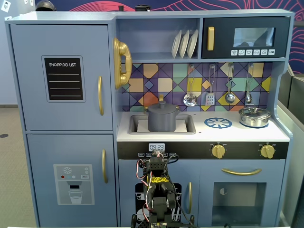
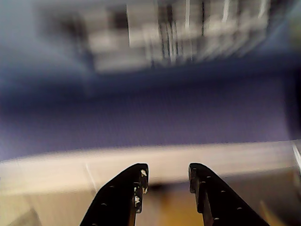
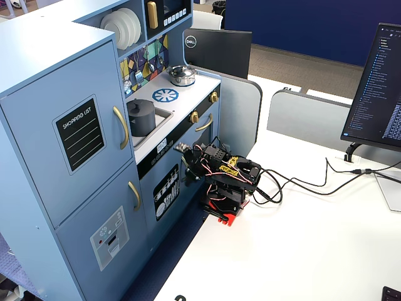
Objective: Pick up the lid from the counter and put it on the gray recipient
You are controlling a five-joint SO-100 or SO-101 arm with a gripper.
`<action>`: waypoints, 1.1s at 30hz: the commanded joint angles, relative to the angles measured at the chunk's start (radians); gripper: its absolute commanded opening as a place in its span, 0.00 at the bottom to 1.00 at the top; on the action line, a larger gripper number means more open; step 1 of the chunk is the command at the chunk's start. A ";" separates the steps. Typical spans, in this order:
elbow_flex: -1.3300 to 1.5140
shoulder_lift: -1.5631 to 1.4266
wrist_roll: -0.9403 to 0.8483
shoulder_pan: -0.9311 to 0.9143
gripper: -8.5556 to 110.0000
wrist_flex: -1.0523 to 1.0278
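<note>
**Fixed views and wrist view: lid sits on the gray pot in the sink**

Fixed view from the front: the lid [image 1: 162, 107], a matte dark-gray disc with a small central knob, rests on the gray recipient [image 1: 163, 120], a cylindrical pot with side handles standing in the sink [image 1: 187, 126]. The arm [image 1: 158, 190] is folded low, below the sink and well apart from the lid.

Wrist view: heavily blurred; the gripper [image 2: 166, 179] has its two black fingers spread, with nothing between them.

Fixed view from the side: the lid [image 3: 139, 104] tops the gray recipient [image 3: 141, 118] in the sink, above the arm [image 3: 222, 175].
</note>
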State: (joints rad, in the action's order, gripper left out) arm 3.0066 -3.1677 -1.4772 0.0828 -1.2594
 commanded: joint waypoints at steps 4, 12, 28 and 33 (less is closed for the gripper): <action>-0.006 -0.009 -0.103 -0.055 0.08 -0.250; -0.006 -0.011 -0.043 -0.057 0.09 -0.272; -0.006 -0.011 -0.034 -0.057 0.11 -0.270; -0.006 -0.011 -0.034 -0.057 0.12 -0.270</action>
